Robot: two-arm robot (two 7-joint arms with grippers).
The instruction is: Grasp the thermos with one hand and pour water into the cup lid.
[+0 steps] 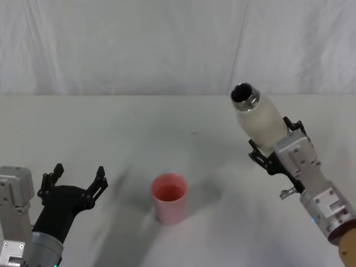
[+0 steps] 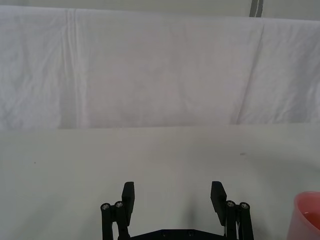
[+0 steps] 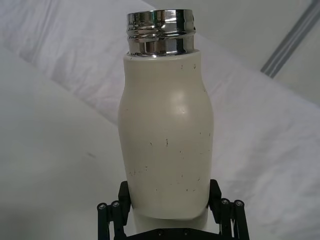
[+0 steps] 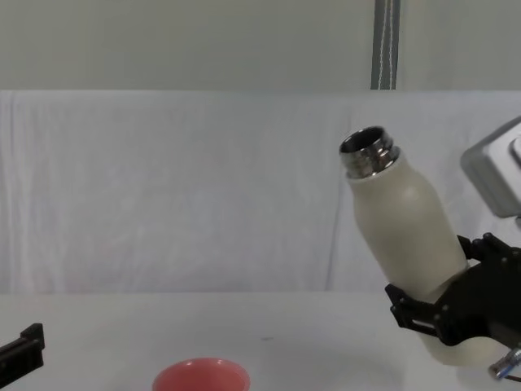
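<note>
Head view: right tool (image 1: pixel 271 146) at right of frame, clamped round the lower body of the thermos (image 1: pixel 260 119), which is lifted off the counter (image 1: pixel 139 122) and tilted, steel neck toward upper left. Cup (image 1: pixel 169 198) stands upright at lower centre, well apart from the thermos. Left tool (image 1: pixel 78 179) at lower left, spread wide, holding nothing. Left wrist view: left tool (image 2: pixel 173 196) fingers wide apart over bare counter; cup rim (image 2: pixel 306 215) at lower right edge. Right wrist view: thermos (image 3: pixel 167 141) fills centre, open neck at top, right tool (image 3: pixel 170 202) gripping its base at bottom. Chest view: thermos (image 4: pixel 403 224) at right, leaning left, held by right tool (image 4: pixel 444 314); cup (image 4: pixel 200 379) at bottom centre; left tool (image 4: pixel 23 346) tip at lower left edge.
</note>
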